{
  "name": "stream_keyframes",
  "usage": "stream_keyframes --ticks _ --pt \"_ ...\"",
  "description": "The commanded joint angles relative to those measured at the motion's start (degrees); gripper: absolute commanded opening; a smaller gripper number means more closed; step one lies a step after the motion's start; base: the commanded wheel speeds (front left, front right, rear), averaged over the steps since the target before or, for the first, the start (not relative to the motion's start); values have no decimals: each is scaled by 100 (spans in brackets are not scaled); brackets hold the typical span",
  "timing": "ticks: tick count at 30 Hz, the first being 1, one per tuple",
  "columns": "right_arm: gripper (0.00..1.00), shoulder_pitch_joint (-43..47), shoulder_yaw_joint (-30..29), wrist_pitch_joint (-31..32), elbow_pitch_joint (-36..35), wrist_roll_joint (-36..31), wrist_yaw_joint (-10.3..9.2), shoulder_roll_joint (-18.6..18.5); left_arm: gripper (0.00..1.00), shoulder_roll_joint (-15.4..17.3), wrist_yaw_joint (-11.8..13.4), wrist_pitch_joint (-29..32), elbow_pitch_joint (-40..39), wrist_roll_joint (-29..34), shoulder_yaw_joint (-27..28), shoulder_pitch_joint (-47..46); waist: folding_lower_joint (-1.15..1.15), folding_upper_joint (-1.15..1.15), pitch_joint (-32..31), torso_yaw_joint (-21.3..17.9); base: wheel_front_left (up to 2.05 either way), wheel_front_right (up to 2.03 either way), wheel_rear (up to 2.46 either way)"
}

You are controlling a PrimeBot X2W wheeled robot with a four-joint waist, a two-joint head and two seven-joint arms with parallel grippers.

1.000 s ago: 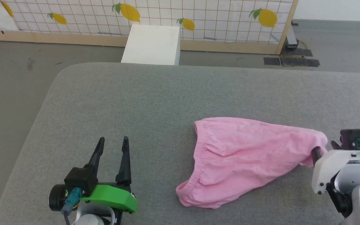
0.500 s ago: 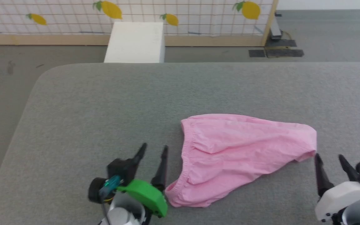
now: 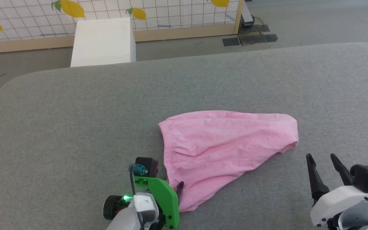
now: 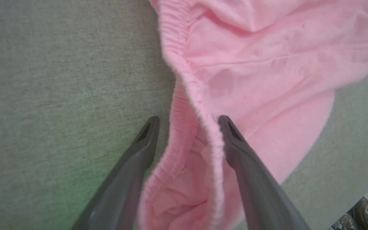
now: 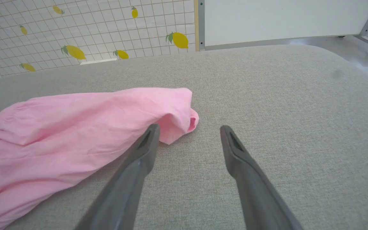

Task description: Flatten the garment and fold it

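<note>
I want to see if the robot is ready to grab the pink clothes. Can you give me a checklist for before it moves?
1. Left gripper lined up: ok, its open jaws sit on either side of the garment's elastic edge.
2. Left jaws closed on that edge: not ok, not yet shut.
3. Right gripper free: ok, jaws open and holding nothing, near the garment's other end.
4. Garment flat: not ok, it is wrinkled and bunched.
5. Garment fully on the gray surface: ok.
</note>
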Motion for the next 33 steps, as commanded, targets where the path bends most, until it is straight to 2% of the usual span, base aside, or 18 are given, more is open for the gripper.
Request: stream_keyframes --ticks 1,2,7,15,18,19,20,21,26,33 --pt "100 -49 1 -61 33 39 -8 6 42 64 66 232 3 -56 -36 53 0 0 23 19 0 0 0" --pt "100 -55 7 -61 45 44 -8 6 1 91 73 369 -23 -69 -61 80 0 0 25 38 0 0 0" --pt "100 -61 74 -67 97 104 -8 6 0 239 202 852 -295 -204 -31 350 0 0 -42 236 0 0 0" --pt "100 0 14 -12 83 72 -8 6 0 792 826 903 -1156 -342 609 1178 0 0 -139 594 0 0 0" --pt "100 47 -27 70 95 73 -8 6 0 893 962 871 -1408 -403 777 1439 0 0 -159 718 0 0 0" --pt "100 63 -41 117 106 77 -8 6 5 908 953 786 -1519 -415 811 1496 0 0 -164 764 0 0 0" --pt "100 72 -56 172 125 93 -8 6 40 895 922 662 -1622 -455 854 1540 0 0 -169 802 0 0 0" --pt "100 80 -64 217 142 112 -8 6 100 875 882 545 -1689 -483 878 1558 0 0 -177 833 0 0 0" --pt "100 68 -37 650 287 157 -8 6 100 741 631 -461 -1938 -487 1020 1506 0 0 -209 945 0 0 0" --pt "100 -112 153 1862 733 59 -8 6 100 573 351 -2100 -1900 -123 1046 1164 0 0 -103 1068 0 0 0"
